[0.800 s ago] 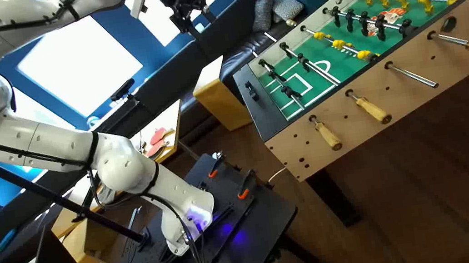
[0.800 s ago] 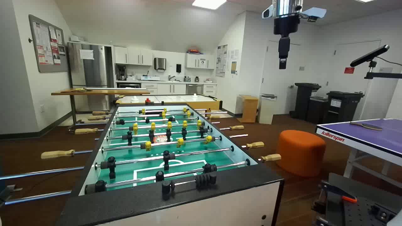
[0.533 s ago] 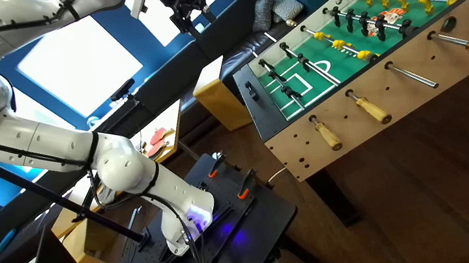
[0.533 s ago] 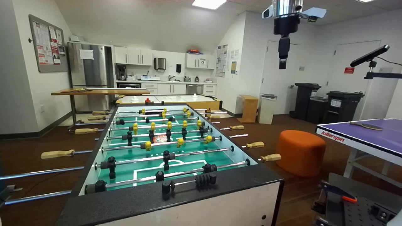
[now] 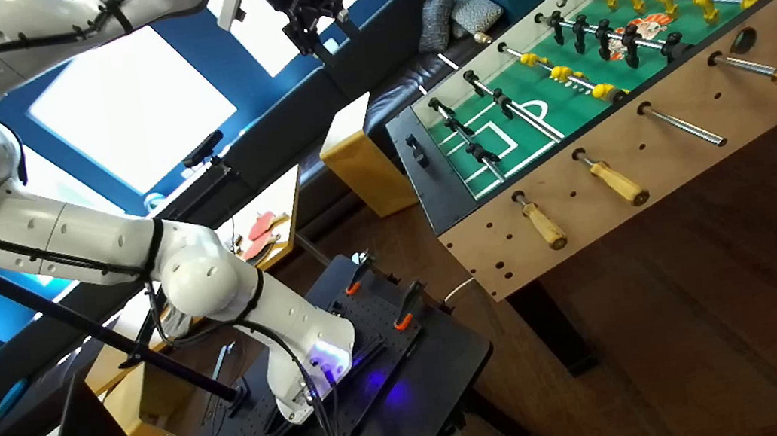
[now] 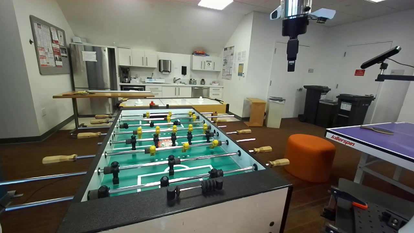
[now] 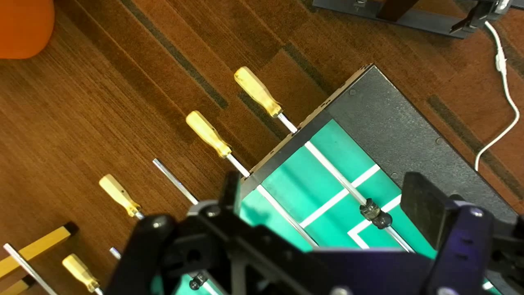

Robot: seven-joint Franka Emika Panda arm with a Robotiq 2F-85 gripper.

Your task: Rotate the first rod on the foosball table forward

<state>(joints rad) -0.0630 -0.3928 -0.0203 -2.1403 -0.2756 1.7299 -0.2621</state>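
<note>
The gripper (image 5: 336,42) hangs well above the table (image 6: 245,186), its fingers (image 7: 421,205) spread wide with nothing between them. I take the first rod (image 7: 335,173) to be the one closest to the table's end, near the arm's base (image 5: 305,351). It runs right across the table and sticks out on both sides, carrying black players (image 6: 164,182). Its wooden handle (image 7: 258,91) juts out near the corner, well apart from the fingers, so I judge that the approach down to it is the step due.

The rod should be stiff, and since the table bears it, weight will hardly matter. It probably turns easily and slides lengthwise just as easily, so a nudge along its length could push it in or out instead of spinning it. The handle looks like hard, smooth wood: nothing to crush, though it may slip in a loose grip. The best hold is likely around its thick middle, fingers on opposite sides, the wrist lined up with the rod so that a roll turns it without levering it sideways. The bare metal is thinner and probably slicker. Room could be a concern: the next handle (image 7: 208,134) sits near, and one finger must fit between the two. How far the players are tipped I cannot tell.
</note>
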